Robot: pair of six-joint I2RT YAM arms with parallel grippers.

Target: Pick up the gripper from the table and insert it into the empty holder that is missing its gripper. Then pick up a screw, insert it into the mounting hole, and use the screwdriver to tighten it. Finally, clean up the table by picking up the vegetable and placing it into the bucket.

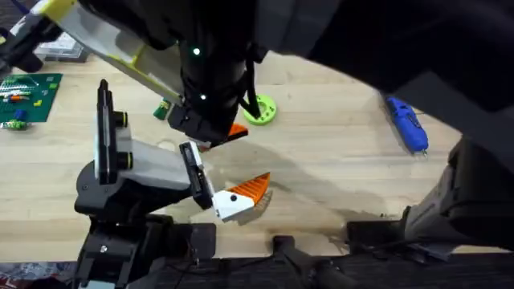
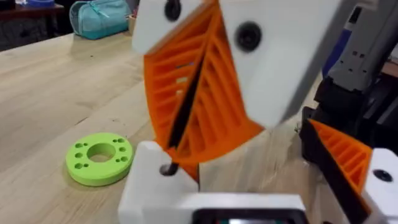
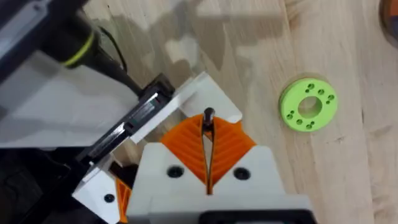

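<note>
My right gripper, white with orange ribbed pads, is shut on a small black screw. The screw's tip hangs just over a white base piece of the gripper, seated against the black front plate of the holder. From the left wrist, the same shut gripper points its screw down at that white piece. The holder's other orange finger sticks out lower down. Far right lies the blue screwdriver. A small green bit, perhaps the vegetable, peeks from beside the arm. The bucket is out of view.
A green ring disc lies just beyond the holder, also seen from the wrists. A green board with small parts sits at the far left. Dark arm links crowd the table's middle.
</note>
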